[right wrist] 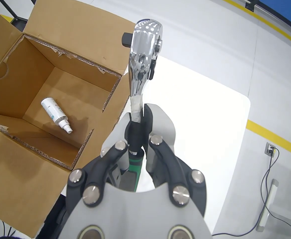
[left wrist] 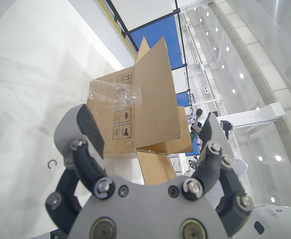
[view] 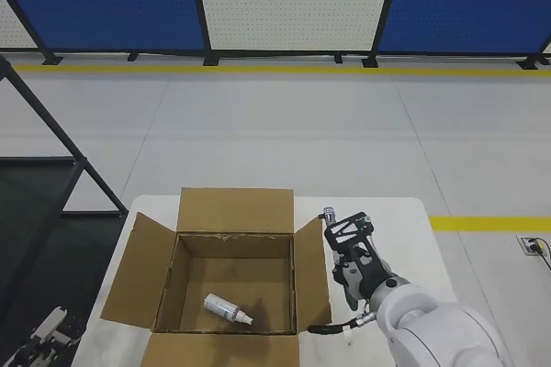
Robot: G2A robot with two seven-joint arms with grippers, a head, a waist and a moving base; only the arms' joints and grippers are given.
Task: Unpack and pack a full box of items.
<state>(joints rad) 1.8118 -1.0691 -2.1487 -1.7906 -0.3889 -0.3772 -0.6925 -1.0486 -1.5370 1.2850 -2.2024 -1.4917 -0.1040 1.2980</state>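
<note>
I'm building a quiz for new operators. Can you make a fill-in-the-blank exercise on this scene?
1. The right gripper is shut on the handle of a ____.
2. A white ____ lies on its side inside the cardboard box.
3. The left gripper has its jaws ____, holding nothing.
4. The box stands on a white ____.
Missing words: ratchet wrench; spray bottle; open; table.
</note>
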